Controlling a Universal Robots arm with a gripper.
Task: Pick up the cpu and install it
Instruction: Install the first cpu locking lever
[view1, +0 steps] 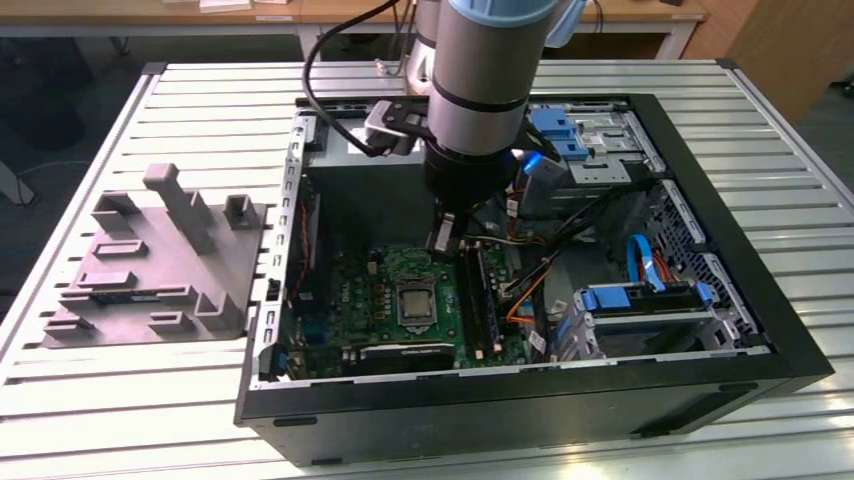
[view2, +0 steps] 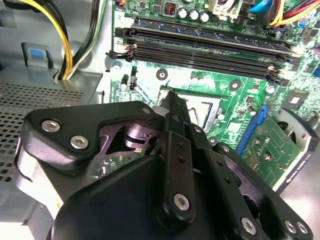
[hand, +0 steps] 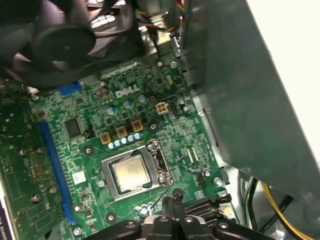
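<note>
The cpu (hand: 132, 172), a small silvery square chip, lies flat inside the silver-framed socket (hand: 159, 159) on the green motherboard (hand: 150, 100). In the exterior view the cpu (view1: 415, 300) sits mid-board inside the open computer case. My gripper (view1: 445, 243) hangs just above the board, a little beyond the socket toward the case's back. Its black fingers are pressed together with nothing between them, and their tips (hand: 172, 202) hover beside the socket's edge, close to a thin metal lever (hand: 159, 197). In the second wrist view the shut gripper (view2: 170, 95) points at the socket's corner.
A grey moulded tray (view1: 147, 270) rests on the slatted table on the exterior view's left. Black memory slots (view2: 200, 47) run beside the socket. Blue-tabbed drive cages (view1: 641, 300) and loose cables (view1: 561, 240) crowd the case on the exterior view's right. Yellow cables (view2: 65, 40) hang near the case wall.
</note>
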